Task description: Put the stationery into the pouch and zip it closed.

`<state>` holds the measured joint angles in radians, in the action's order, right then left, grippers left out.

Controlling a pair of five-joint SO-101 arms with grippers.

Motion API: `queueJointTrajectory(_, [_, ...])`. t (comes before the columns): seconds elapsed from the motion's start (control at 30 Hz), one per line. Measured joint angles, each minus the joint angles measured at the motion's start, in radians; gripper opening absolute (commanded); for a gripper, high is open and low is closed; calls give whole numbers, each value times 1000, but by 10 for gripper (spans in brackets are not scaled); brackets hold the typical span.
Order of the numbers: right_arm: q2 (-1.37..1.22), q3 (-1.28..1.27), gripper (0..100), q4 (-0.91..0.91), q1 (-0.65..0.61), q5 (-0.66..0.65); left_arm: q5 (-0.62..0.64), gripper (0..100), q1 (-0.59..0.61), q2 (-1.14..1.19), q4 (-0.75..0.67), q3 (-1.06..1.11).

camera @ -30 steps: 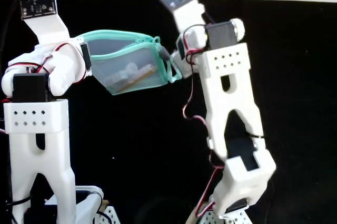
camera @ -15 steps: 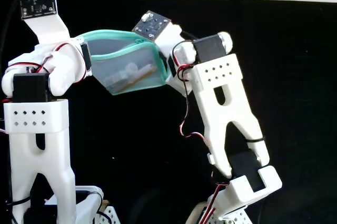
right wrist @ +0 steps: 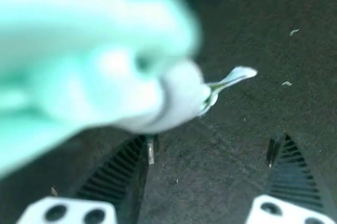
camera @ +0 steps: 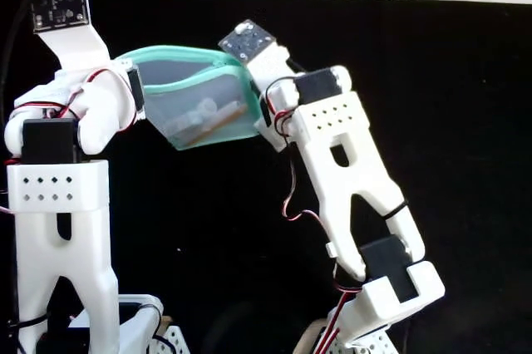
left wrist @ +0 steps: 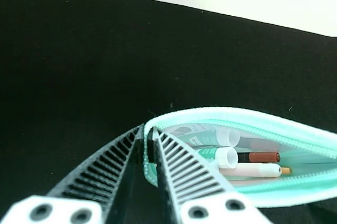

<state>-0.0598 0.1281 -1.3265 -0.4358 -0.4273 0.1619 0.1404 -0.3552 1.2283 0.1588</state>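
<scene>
Right pincer (right wrist: 213, 148) — wide — has swung to the pouch (camera: 195, 92); left pincer (left wrist: 147, 132) clamps it.

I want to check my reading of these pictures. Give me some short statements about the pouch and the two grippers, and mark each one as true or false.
1. The left gripper is shut on one end of the pouch. True.
2. The pouch is zipped fully closed. False: its mouth is open in the left wrist view.
3. Stationery lies inside the pouch. True.
4. The right gripper is clamped on the zipper pull. False: its jaws stand open and the pull is not gripped.
5. The pouch is red. False: it is mint green.
</scene>
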Motion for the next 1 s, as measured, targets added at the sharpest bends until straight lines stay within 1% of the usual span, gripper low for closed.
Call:
queueJointTrajectory(0.2, [0,-3,317,152,0,18,0,7,0,0,0,0])
queueJointTrajectory(0.4, [0,-3,317,247,0,18,0,7,2,0,0,0])
queueJointTrajectory(0.67, [0,-3,317,264,25,-61,0,7,2,0,0,0])
queueJointTrajectory(0.9, [0,-3,317,264,31,-61,0,7,2,0,0,0])
queueJointTrajectory(1.0, [0,0,317,264,5,-61,0,7,2,0,0,0])
